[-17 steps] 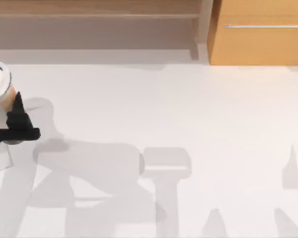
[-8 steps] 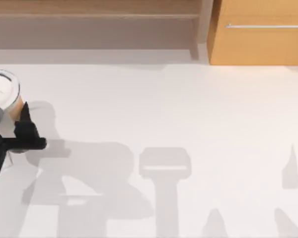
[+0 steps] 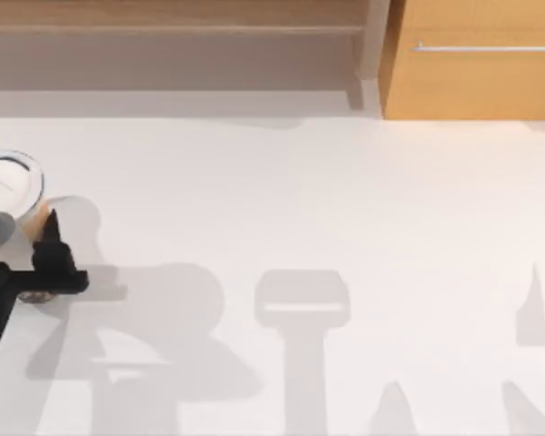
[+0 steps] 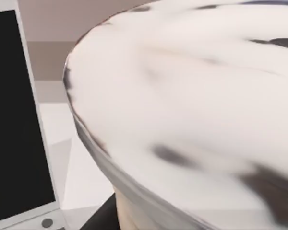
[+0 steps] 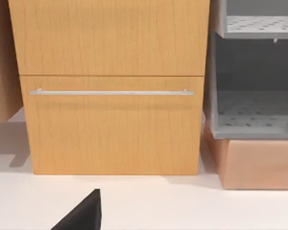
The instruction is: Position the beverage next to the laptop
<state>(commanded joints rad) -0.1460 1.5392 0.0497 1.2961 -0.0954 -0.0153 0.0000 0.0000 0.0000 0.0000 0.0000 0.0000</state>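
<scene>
Beverage (image 3: 11, 186): clear cup, white domed lid, tan drink.

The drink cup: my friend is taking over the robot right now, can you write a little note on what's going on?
Left claw: at the table's left edge, shut on the drink cup, carrying it.
Right claw: parked, facing the wooden drawer cabinet; I cannot tell if it is open.
Drink cup: upright in the left claw, white domed lid up, tan drink showing below it.
Laptop: its dark screen shows close beside the cup in the left wrist view.
Done: cup grasped and brought near the laptop.
Left: set the cup down on the table next to the laptop, open the claw, back away.
</scene>
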